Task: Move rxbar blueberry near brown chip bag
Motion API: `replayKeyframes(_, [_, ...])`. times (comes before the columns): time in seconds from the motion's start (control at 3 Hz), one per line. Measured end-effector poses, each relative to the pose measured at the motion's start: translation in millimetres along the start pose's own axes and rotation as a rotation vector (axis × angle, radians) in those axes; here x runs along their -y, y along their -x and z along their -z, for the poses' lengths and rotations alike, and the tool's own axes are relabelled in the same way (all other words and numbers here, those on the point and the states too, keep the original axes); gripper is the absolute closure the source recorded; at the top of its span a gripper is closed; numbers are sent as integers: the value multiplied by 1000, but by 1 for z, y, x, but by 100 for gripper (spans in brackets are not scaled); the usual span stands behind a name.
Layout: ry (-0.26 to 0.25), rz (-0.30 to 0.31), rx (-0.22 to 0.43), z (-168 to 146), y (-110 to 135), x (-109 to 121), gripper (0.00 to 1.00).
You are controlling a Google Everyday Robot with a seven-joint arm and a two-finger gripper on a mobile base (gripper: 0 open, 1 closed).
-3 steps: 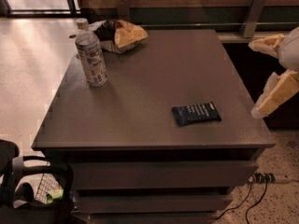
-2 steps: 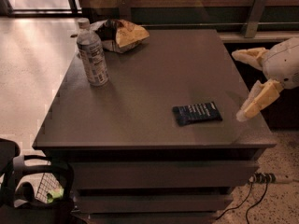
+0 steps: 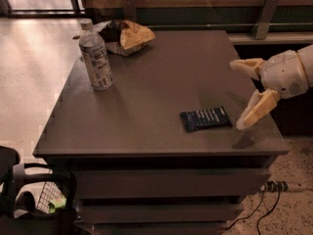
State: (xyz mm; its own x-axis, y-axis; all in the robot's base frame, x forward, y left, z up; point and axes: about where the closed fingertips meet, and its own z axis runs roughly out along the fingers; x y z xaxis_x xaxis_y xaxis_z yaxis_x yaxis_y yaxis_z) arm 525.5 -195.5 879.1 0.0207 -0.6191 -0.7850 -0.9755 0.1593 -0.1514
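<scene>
The rxbar blueberry (image 3: 206, 119), a flat dark navy bar with pale lettering, lies on the grey table (image 3: 161, 77) near its front right. The brown chip bag (image 3: 126, 35), tan-orange and dark brown foil, lies at the table's far left corner. My gripper (image 3: 240, 95) comes in from the right over the table's right edge, just right of the bar and not touching it. Its two pale fingers are spread wide apart with nothing between them.
A clear labelled plastic bottle (image 3: 96, 57) stands upright on the table's left side, in front of the chip bag. A dark bin (image 3: 34, 199) sits on the floor at the lower left. Cables (image 3: 266, 199) lie on the floor at the lower right.
My gripper has moved left from beyond the table's right edge to just beside the bar. The bar, bottle and bag have not moved.
</scene>
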Motion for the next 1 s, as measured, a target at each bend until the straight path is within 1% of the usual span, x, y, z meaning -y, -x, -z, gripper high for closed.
replayKeyframes(0.67, [86,22,40,-33,-16,1,0])
replayKeyframes(1.0, [102,23,41,-43,-25,-5,0])
